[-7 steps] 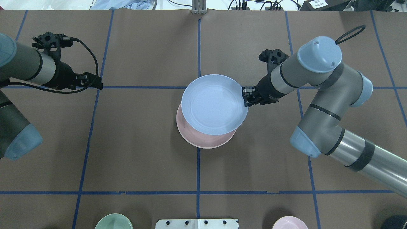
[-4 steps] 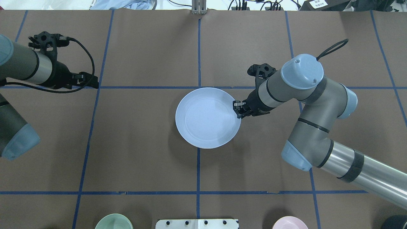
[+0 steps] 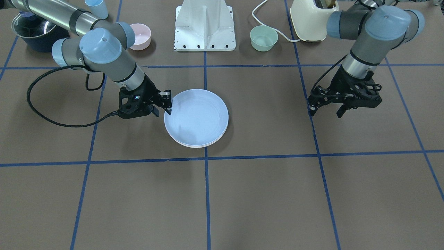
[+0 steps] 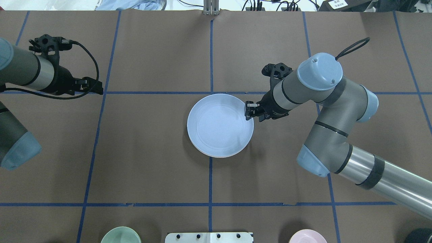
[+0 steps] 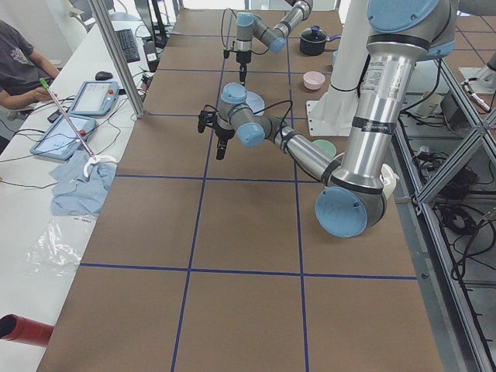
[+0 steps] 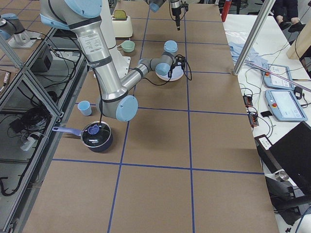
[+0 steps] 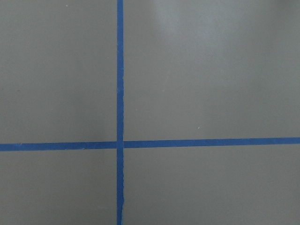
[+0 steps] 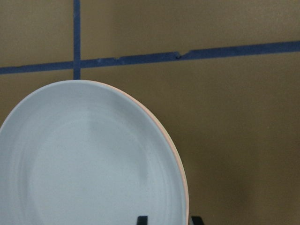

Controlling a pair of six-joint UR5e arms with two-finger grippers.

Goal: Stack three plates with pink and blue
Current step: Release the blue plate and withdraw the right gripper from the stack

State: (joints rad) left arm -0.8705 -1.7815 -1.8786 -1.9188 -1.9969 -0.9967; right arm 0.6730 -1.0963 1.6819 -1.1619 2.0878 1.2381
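Grey-silver arm tubes (image 4: 357, 98), pale-blue joint caps (image 4: 320, 71), black claws (image 4: 249, 111), looping black cables (image 4: 97, 67)

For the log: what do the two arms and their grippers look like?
Both arms, left arm and right arm, are grey tubes with pale blue joint caps; the right shows a silver forearm with a black band. The left gripper and right gripper are black and two-fingered. A black cable loops off each wrist.

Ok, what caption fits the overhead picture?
Right tool at the rim of the top blue plate; left tool hovers aside.
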